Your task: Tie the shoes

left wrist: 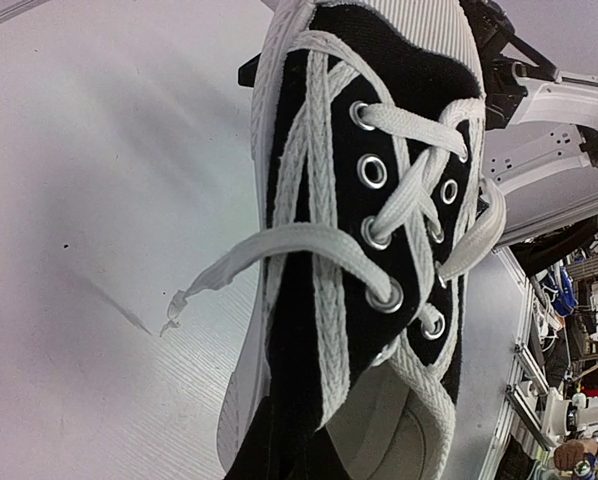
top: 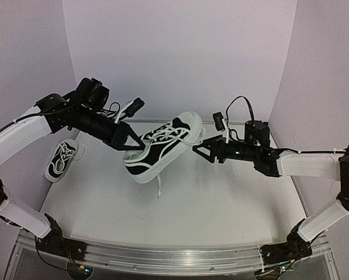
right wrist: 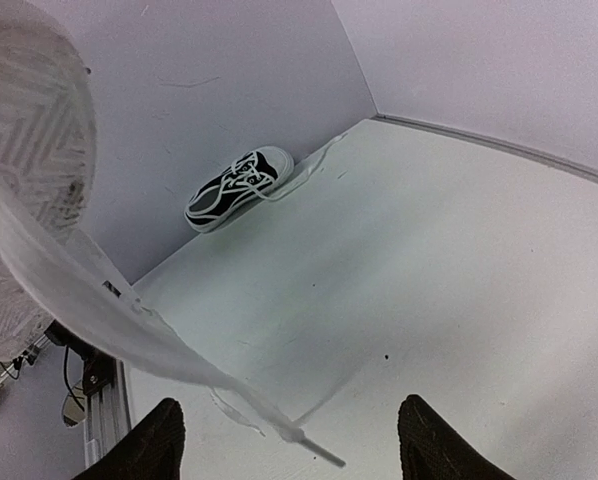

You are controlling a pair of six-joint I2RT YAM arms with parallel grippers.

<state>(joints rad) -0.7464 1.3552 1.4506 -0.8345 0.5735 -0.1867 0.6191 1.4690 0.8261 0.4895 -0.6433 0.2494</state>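
Note:
One black-and-white sneaker [top: 163, 146] is held tilted above the table, toe toward the back right. My left gripper [top: 132, 142] is shut on its heel end. The left wrist view shows its laced top [left wrist: 379, 200], with a loose lace end [left wrist: 229, 270] trailing left; my own fingertips show at the bottom edge there. Another loose lace [top: 160, 188] hangs under the shoe. My right gripper [top: 199, 149] is open and empty just right of the toe. In the right wrist view its fingertips [right wrist: 159, 440] stand wide apart, the shoe's sole [right wrist: 29, 120] is at upper left, and a lace tip [right wrist: 314, 452] dangles between them.
The second sneaker [top: 62, 158] lies on the white table [top: 233, 198] at the far left against the wall, its laces loose; it also shows in the right wrist view [right wrist: 237, 188]. White walls close in the back and sides. An aluminium rail [top: 174, 254] runs along the near edge.

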